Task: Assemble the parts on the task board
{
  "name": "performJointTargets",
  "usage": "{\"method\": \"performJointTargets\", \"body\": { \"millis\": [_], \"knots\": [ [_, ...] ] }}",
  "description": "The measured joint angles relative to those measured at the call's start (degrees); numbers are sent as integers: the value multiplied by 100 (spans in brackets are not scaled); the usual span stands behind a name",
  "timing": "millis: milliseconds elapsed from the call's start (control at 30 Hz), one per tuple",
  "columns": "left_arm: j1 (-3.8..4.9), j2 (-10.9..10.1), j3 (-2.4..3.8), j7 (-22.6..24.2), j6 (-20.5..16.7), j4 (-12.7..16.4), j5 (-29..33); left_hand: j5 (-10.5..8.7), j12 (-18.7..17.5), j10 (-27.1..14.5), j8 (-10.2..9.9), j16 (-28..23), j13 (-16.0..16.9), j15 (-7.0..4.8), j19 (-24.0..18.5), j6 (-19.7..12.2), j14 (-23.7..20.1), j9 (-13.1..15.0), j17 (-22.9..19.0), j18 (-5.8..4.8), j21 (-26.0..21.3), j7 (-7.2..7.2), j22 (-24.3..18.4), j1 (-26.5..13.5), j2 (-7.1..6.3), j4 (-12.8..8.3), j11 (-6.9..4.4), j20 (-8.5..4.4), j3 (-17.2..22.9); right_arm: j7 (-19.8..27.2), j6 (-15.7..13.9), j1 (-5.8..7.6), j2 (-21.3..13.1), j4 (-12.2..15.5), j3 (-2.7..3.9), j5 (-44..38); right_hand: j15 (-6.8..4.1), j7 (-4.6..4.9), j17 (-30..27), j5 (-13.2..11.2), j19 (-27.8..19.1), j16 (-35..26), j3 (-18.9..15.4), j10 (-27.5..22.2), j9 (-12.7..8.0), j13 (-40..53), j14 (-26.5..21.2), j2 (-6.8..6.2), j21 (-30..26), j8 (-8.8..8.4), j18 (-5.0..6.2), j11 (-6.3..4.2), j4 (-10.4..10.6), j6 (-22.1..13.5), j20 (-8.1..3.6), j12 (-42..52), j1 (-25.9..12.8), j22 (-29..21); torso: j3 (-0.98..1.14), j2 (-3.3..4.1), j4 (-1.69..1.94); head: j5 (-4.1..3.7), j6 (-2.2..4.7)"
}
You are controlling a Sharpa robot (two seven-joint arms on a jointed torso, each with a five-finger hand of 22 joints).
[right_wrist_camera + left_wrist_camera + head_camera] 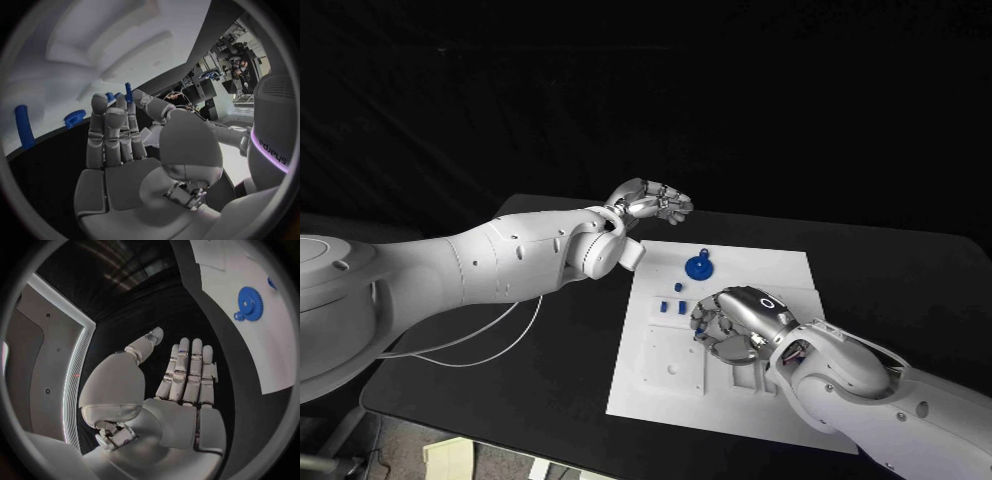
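The white task board (733, 395) lies in the middle of the black table. A blue gear (700, 266) rests near its far edge, also seen as the gear (252, 303). Small blue pegs (674, 307) stand at the board's left part, with another peg (678, 287) just beyond. My right hand (737, 325) hovers low over the board, fingertips close beside the pegs. A blue peg (128, 92) shows between its thumb tip and fingers; contact is unclear. My left hand (653, 203) hangs off the board's far left corner, fingers straight and holding nothing (187, 375).
The board carries raised white blocks and recesses (678, 365) on its near left part. Black table (516, 380) surrounds the board. A white cable (473, 335) hangs under my left arm.
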Motion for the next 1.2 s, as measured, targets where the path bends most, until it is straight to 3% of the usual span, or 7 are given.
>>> {"method": "performJointTargets", "body": {
  "millis": [133, 433, 1200],
  "knots": [
    [0, 5, 0, 1, 0, 0, 1, 0, 0, 0, 0, 0, 0, 0, 0, 0, 0, 0, 0, 0, 0, 0, 3, 0, 0, 0, 0, 0, 0, 0, 22, -11, 9, 2, -7, -74, -7, 0, 0, 0, 0, 0, 0, 0, 4, 6, 7, 0, 0, 0, -1, 0, 0, 0, 0, -17, 0, 0, -1, 0, -6, 20, -26],
    [0, 10, 0, 3, 1, 1, 2, 0, 0, 0, 0, 0, 0, 0, 0, 0, 0, 0, 5, -1, 0, 0, 3, 0, 0, 0, 0, 0, 0, -4, 64, -130, 46, -30, -88, -188, -10, 0, -5, -1, 1, 0, 0, -10, 9, 12, 8, -1, 0, -1, -1, 9, 0, 0, 0, -20, -1, 6, 6, -2, -12, 55, -82],
    [1, 4, 0, 0, 5, 18, 4, 0, 0, 0, 0, -21, -10, 0, 0, -15, 0, -5, 21, -3, 0, -15, 12, 0, 0, 0, 0, 0, 0, -62, 44, -157, 113, -88, -86, -385, -17, 0, -5, -16, 17, 0, -1, -30, 19, 23, 13, -2, 0, -17, -1, -9, -1, -1, 1, -39, -2, 10, -3, -3, -6, 127, -142]
  ]
}}
